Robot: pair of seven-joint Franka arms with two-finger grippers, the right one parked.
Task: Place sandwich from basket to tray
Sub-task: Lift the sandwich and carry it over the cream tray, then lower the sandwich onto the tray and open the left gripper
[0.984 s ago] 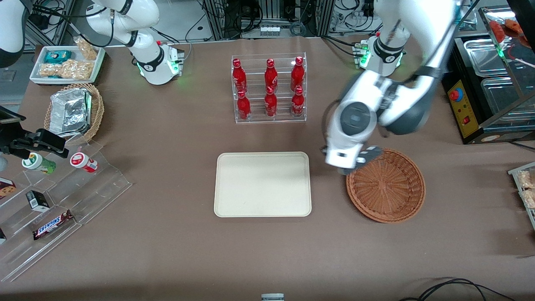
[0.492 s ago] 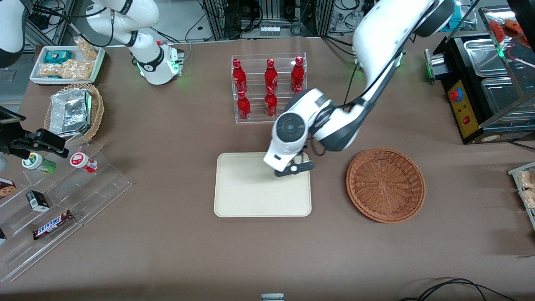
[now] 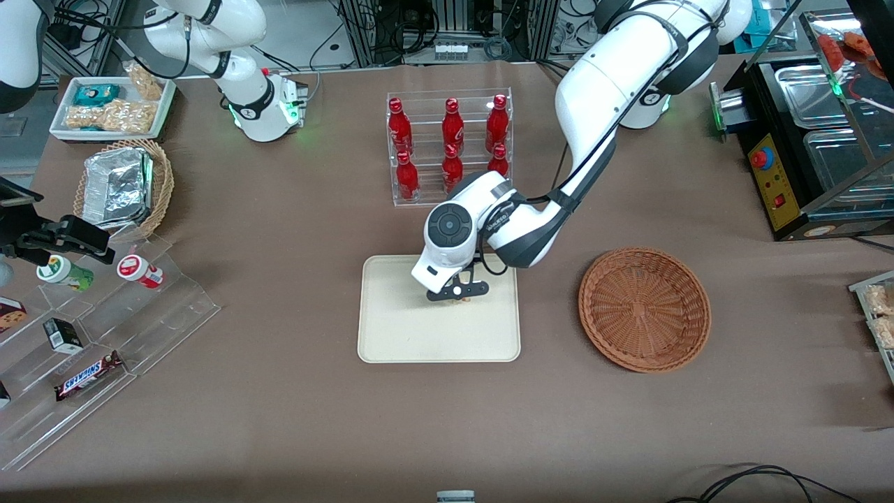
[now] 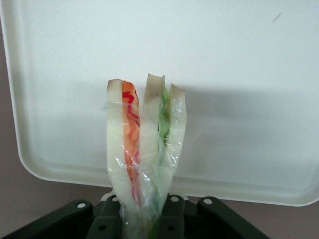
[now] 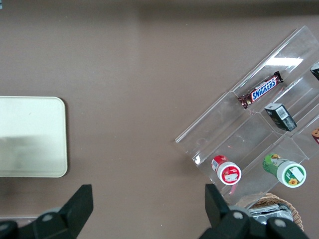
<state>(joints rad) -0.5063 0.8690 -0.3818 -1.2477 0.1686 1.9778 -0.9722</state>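
Note:
The sandwich, a clear-wrapped wedge of white bread with orange-red and green filling, stands on end between the fingers of my gripper, which is shut on its upper end. In the front view the gripper hangs low over the cream tray, above the part nearer the bottle rack, and the wrist hides nearly all of the sandwich. The tray's surface lies just under the sandwich; I cannot tell if they touch. The reddish-brown wicker basket sits beside the tray toward the working arm's end, with nothing in it.
A clear rack of red bottles stands farther from the front camera than the tray, close to the arm's elbow. Toward the parked arm's end are an acrylic snack shelf, a tan basket with a foil container and a white snack tray.
The gripper has swung from the basket's rim across to the tray and come lower over it. The basket has stayed in place.

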